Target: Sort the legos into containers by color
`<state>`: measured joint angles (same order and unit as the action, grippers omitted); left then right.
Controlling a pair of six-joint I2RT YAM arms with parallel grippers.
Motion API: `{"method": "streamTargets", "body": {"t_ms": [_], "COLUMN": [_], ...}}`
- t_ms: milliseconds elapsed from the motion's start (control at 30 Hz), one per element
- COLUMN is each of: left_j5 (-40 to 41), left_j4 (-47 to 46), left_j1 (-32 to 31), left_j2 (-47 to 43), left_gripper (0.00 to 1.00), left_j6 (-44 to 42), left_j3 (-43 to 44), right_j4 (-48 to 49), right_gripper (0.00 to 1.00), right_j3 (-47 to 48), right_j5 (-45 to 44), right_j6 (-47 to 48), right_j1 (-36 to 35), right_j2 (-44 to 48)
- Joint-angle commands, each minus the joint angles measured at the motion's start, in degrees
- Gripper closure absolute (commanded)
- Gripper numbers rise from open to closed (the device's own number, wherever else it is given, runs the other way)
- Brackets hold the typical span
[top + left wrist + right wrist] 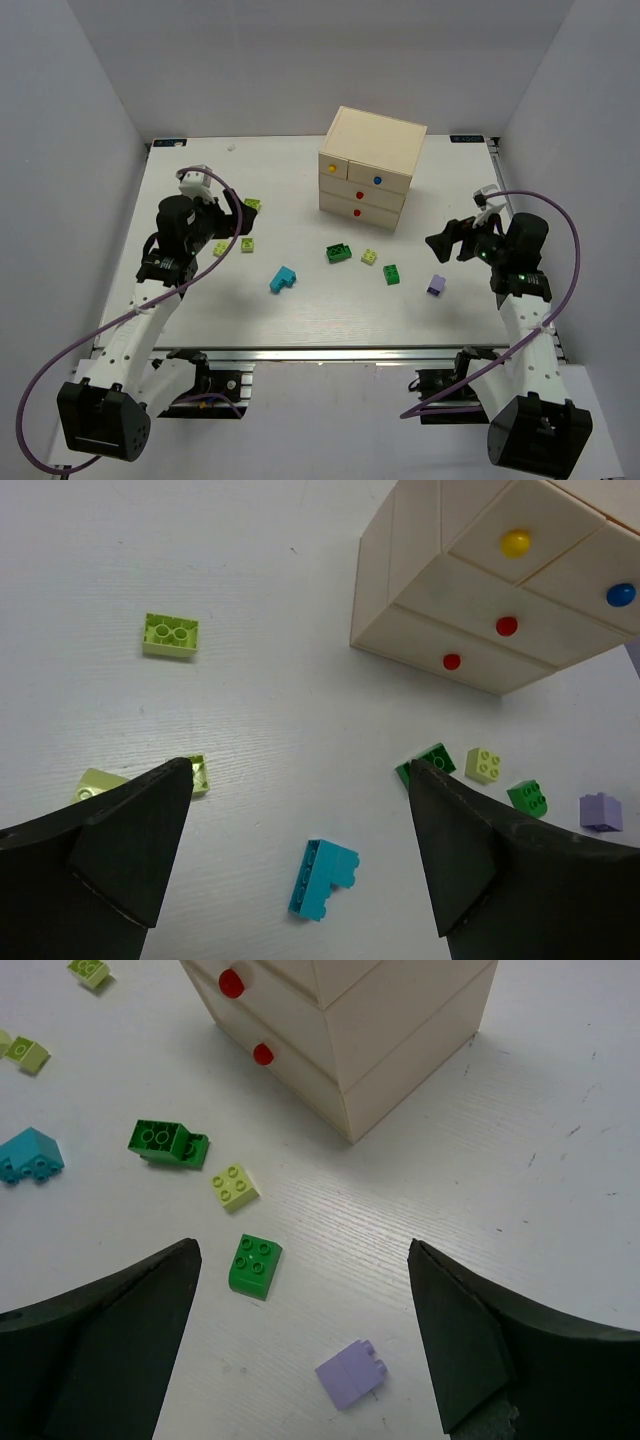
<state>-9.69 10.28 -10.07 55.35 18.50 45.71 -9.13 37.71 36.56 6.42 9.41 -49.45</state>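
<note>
Top external view, twelve o'clock pointing away from the arm bases. Nearest to us on the white desk (pixel 300 320) lie the lavender brick (pixel 436 286), at about four o'clock of the desk's middle, and the cyan brick (pixel 283 279), at about seven.

A little farther we find the small dark green brick (pixel 392 273), at ten o'clock of the lavender one. Beyond it is the small lime brick (pixel 369 256), with the large dark green brick (pixel 339 253) just beside it at nine o'clock.

Out at nine o'clock two lime bricks lie close together, the left lime brick (pixel 221 248) and the inner lime brick (pixel 247 244). The left tool (pixel 236 222) hangs just beyond them, its jaws spread wide and holding nothing.

The right tool (pixel 447 240) hangs at three o'clock, just past the lavender brick, its jaws equally wide and empty.

Farther on, the far lime brick (pixel 253 204) sits alone at ten o'clock.

Farthest, at twelve o'clock, we see the cream chest (pixel 380 135). Its drawers (pixel 349 160) are all shut. They carry a yellow knob (pixel 333 167) and a blue knob (pixel 377 181) above two red knobs (pixel 359 196). Every brick lies on the desk, outside the chest.
</note>
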Motion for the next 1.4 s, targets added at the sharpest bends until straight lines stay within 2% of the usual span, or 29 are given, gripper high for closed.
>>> {"method": "streamTargets", "body": {"t_ms": [0,200,267,333,367,400,433,467,500,533,567,600,633,667,733,767,833,867,933,1000,1033,1067,1133,1167,1200,1233,1300,1367], "left_j5": [-4.4,-10.7,-11.1,-11.6,-11.4,-11.2,-11.3,-11.7,-12.5,-15.6,-17.4,-19.6,-21.4,-24.6,-26.9,-27.4,-26.9,-25.0,-22.8,-20.6,-19.6,-18.4,-15.2,-14.8,-13.9,-13.4,-13.2,-12.0], "left_j4": [-1.6,-4.0,-4.2,-4.2,-4.2,-4.4,-4.4,-4.6,-5.8,-6.7,-7.6,-9.8,-11.6,-12.0,-12.0,-12.1,-12.8,-13.1,-12.6,-12.2,-11.9,-11.4,-10.6,-10.6,-10.6,-8.5,-7.6,-6.3], "left_j1": [0.0,0.0,0.0,0.0,0.0,0.0,0.0,0.0,0.0,0.0,0.0,0.0,0.0,-0.6,-1.1,-2.1,-3.8,-4.4,-5.1,-7.2,-7.9,-9.3,-10.5,-11.4,-11.4,-12.2,-12.8,-13.5], "left_j2": [-1.3,-1.2,-1.1,-1.0,-0.7,-0.5,-0.2,0.6,1.1,1.8,2.7,5.1,6.7,8.3,13.5,15.2,18.5,19.4,22.8,25.7,28.5,30.1,33.0,35.8,37.3,38.4,41.3,43.5], "left_gripper": [0.02,0.02,0.03,0.26,0.44,0.78,0.91,0.97,1.0,1.0,0.98,0.89,0.61,0.46,0.24,0.19,0.05,0.05,0.05,0.1,0.16,0.32,0.54,0.65,0.67,0.69,0.67,0.61], "left_j6": [-0.3,-0.4,-0.3,-0.3,-0.1,0.3,0.6,1.4,2.1,2.9,3.6,6.0,7.3,8.6,12.1,14.0,16.6,19.0,21.6,23.4,23.9,23.7,23.8,23.3,22.9,22.7,22.1,21.6], "left_j3": [1.0,0.3,0.3,0.3,0.3,0.4,0.4,0.4,0.3,0.2,0.2,0.2,0.5,1.3,5.2,7.8,9.6,10.5,13.9,16.3,19.2,20.7,25.3,27.0,28.5,31.3,33.8,36.8], "right_j4": [1.7,-5.2,-6.3,-6.4,-6.3,-5.8,-5.7,-5.5,-5.8,-8.0,-8.5,-9.2,-8.5,-7.1,-5.7,-5.6,-6.9,-7.9,-10.6,-10.6,-9.6,-9.0,-9.9,-11.2,-14.7,-16.3,-17.7,-16.7], "right_gripper": [0.11,0.11,0.11,0.11,0.21,0.76,1.0,1.0,1.0,1.0,0.86,0.58,0.45,0.36,0.3,0.24,0.24,0.2,0.2,0.22,0.25,0.38,0.6,0.74,0.8,0.82,0.76,0.6], "right_j3": [2.3,2.5,2.5,2.4,2.0,1.3,1.1,1.2,1.5,3.1,3.9,4.8,6.6,7.4,10.3,14.8,20.3,26.3,32.6,39.2,40.8,44.3,48.8,51.6,58.0,61.1,66.4,67.4], "right_j5": [0.8,10.3,12.1,12.6,13.3,13.6,13.6,14.6,16.0,17.1,20.3,21.2,21.1,19.4,16.2,11.9,4.5,1.5,-6.0,-10.0,-14.1,-16.1,-18.5,-19.0,-19.2,-19.5,-20.7,-23.3], "right_j6": [0.9,16.2,17.1,17.7,17.9,18.1,18.2,18.4,19.2,20.8,21.3,22.0,21.0,19.4,17.2,14.1,10.5,7.2,4.2,1.1,0.2,-0.8,-2.5,-3.2,-3.9,-4.0,-4.5,-4.4], "right_j1": [0.3,0.9,1.0,1.0,1.0,1.0,0.9,0.4,0.5,0.3,-0.1,-0.6,-1.9,-2.5,-5.5,-6.4,-9.3,-11.2,-14.1,-15.8,-17.1,-18.3,-20.6,-21.2,-21.8,-22.3,-24.5,-26.1], "right_j2": [1.2,1.1,1.1,1.0,0.9,0.6,0.2,-0.1,-0.8,-1.2,-1.3,-1.8,-1.6,-1.6,-3.3,-6.2,-9.9,-11.8,-17.3,-21.0,-22.2,-25.1,-29.5,-34.7,-37.6,-40.2,-45.8,-48.9]}}
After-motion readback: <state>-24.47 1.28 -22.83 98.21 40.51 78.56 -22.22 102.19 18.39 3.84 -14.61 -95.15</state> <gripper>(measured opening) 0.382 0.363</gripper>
